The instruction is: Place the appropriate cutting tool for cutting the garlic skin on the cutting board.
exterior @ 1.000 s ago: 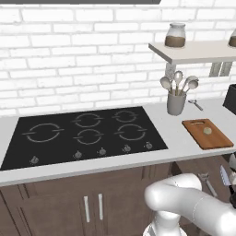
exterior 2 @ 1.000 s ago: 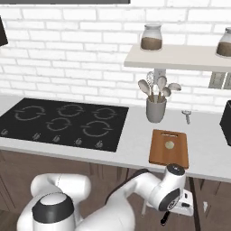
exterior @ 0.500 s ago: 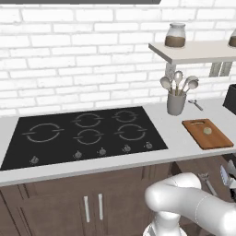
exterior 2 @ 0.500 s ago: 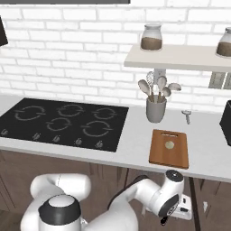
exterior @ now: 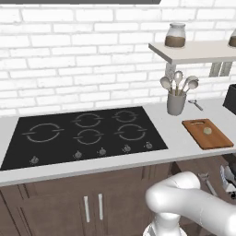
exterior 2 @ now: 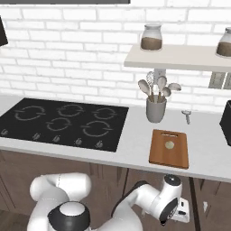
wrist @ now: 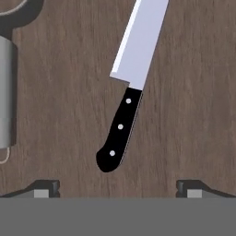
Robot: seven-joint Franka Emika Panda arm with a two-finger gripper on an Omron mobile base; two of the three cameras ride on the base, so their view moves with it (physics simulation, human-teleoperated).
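The cutting tool [wrist: 124, 106], a knife with a black riveted handle and a silver-grey blade, lies flat on dark wood straight ahead of my gripper [wrist: 119, 188]. Its handle end points toward me and its blade runs off the top of the hand view. My gripper is open and holds nothing, one fingertip [wrist: 46, 186] to each side of the handle end and short of it. The cutting board [exterior 2: 169, 149] [exterior: 207, 134] lies on the white counter with the garlic [exterior 2: 169, 145] [exterior: 207, 130] on it. My hand [exterior 2: 179, 213] hangs below the counter's front edge, under the board.
A grey metal utensil [wrist: 4, 92] lies left of the knife. On the counter, a grey holder of spoons [exterior 2: 155, 108] [exterior: 176, 102] stands behind the board, with a small metal tool [exterior 2: 186, 116] beside it. A black cooktop [exterior 2: 63, 122] lies to the left. A dark appliance [exterior 2: 226, 122] stands at the right edge.
In the right base view my hand has sunk slightly lower below the counter edge. The things on the counter have not moved.
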